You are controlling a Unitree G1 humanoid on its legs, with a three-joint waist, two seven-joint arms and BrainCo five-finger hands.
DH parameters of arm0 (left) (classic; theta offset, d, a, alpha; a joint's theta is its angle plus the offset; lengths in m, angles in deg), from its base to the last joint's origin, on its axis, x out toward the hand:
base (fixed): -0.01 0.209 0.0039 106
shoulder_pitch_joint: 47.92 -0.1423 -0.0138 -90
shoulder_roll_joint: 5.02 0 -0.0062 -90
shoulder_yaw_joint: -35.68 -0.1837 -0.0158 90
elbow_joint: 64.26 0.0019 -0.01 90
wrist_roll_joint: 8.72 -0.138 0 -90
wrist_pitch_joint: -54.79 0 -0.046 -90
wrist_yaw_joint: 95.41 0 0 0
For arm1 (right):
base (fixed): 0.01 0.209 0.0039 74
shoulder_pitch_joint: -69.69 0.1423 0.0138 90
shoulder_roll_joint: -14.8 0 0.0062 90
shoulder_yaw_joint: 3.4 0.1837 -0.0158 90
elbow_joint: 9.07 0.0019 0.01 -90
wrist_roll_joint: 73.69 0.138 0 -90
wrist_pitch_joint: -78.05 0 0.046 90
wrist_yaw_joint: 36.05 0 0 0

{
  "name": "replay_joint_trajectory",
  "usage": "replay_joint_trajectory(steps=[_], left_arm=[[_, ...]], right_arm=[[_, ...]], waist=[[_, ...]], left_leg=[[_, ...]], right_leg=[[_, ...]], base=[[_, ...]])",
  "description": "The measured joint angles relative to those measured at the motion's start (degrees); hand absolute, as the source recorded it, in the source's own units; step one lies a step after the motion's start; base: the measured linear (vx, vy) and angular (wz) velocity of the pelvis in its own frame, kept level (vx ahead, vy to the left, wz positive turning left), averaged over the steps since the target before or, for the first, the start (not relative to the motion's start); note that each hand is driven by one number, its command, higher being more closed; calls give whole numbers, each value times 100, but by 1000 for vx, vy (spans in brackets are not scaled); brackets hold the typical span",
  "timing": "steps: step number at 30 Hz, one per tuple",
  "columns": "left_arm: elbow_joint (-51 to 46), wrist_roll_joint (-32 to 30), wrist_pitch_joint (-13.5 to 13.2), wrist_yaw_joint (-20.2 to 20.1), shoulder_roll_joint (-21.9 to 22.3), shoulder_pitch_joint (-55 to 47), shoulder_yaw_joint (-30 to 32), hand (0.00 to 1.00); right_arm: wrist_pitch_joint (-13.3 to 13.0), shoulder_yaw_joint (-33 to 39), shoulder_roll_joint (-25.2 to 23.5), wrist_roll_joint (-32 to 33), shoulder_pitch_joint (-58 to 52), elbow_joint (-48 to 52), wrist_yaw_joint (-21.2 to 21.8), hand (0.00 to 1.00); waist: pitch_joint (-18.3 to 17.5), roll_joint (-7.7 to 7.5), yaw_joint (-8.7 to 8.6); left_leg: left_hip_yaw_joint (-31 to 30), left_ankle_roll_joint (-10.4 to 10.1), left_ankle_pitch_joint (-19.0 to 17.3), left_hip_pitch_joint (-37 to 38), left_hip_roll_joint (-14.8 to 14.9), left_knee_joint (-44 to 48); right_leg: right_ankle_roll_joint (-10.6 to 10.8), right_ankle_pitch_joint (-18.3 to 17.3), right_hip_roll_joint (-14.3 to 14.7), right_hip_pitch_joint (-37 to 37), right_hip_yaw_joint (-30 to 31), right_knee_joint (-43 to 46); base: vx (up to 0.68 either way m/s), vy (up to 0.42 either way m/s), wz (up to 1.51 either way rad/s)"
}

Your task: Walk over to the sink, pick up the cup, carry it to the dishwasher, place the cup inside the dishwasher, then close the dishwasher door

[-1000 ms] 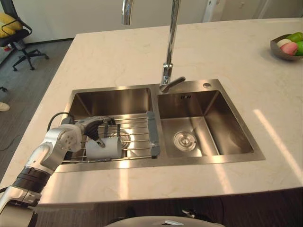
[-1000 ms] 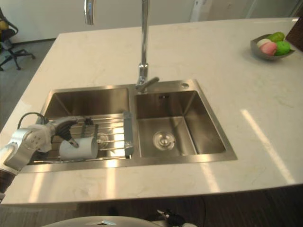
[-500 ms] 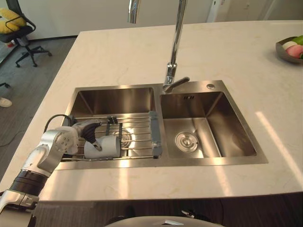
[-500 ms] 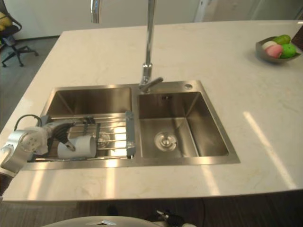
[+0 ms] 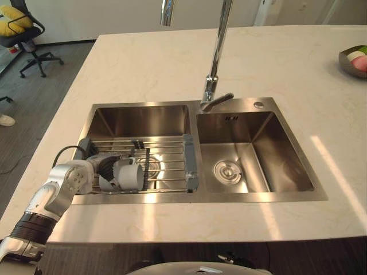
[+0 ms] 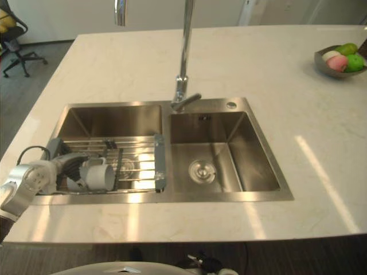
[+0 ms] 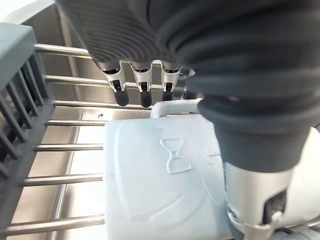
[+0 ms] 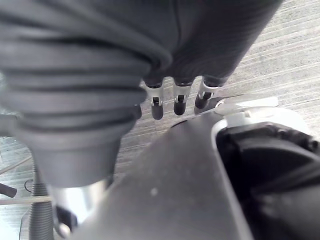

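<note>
Left hand (image 5: 98,169) open at pale cup (image 5: 129,175) — cup on wire rack (image 5: 167,167), sink's (image 5: 259,197) left basin, right hand (image 8: 179,99) fingers relaxed.

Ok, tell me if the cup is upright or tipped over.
Tipped: the cup lies on its side across the bars of the rack in the sink's left basin.

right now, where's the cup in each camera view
left eye view: cup lower left, on the wire rack in the sink, between the left hand's open fingers.
right eye view: same spot, nearer the left edge.
left wrist view: close up, centre and low, fingers past its rim.
right wrist view: right hand over grey floor.
shared landmark: the wire rack's bars.
</note>
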Motion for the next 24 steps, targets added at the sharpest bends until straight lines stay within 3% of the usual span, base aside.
replay_joint_trajectory(steps=[16,24], left_arm=[[0,2,45,457,1,-94,-2,0],[-1,4,35,406,13,-94,-3,0]], right_arm=[[1,-50,2,-1,7,5,-28,0],[4,-58,-4,0,7,12,-31,0]], waist=[[11,-20,-4],[12,-31,-4]], left_leg=[[-7,0,0,0,-3,0],[-80,4,5,-35,-17,0]], right_leg=[[3,-1,-4,2,-14,4],[10,-6,-15,4,-93,3]], base=[[0,0,0],[2,0,4]])
